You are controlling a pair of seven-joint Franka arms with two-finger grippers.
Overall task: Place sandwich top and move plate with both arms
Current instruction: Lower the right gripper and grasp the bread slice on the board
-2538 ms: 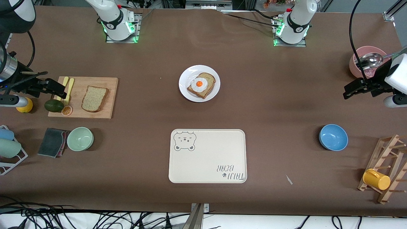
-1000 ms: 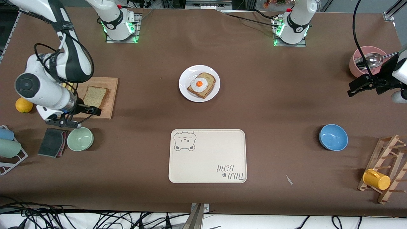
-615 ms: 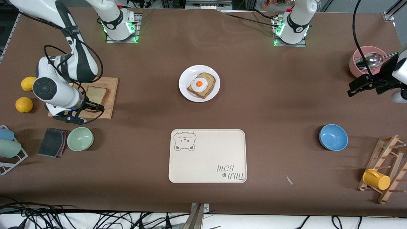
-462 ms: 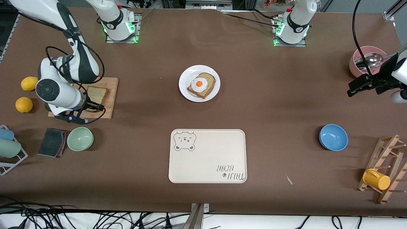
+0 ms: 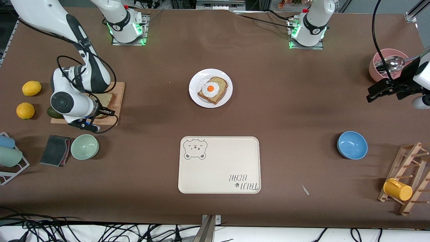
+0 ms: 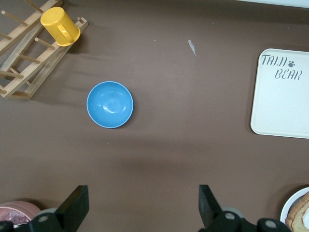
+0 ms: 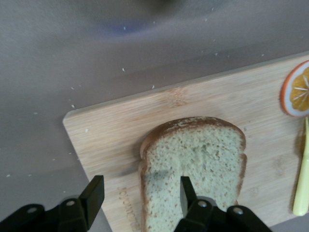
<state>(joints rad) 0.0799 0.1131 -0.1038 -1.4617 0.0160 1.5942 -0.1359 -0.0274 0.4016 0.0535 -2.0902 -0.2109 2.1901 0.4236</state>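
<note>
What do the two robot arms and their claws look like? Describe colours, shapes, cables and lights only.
Both arms are white, rounded and jointed, with dark grey joint bands. The right arm carries looping black cables. Each base glows green and has a small red part on top. The right claw and left claw are black, each with two flat fingers.

Two white jointed arms, dark grey/black joint bands; right arm at upper left of the front view, left arm at right edge. Round white bases glow green, small red caps on top. Black cables loop along both. Black two-finger grippers, silver screws at the finger mounts.
</note>
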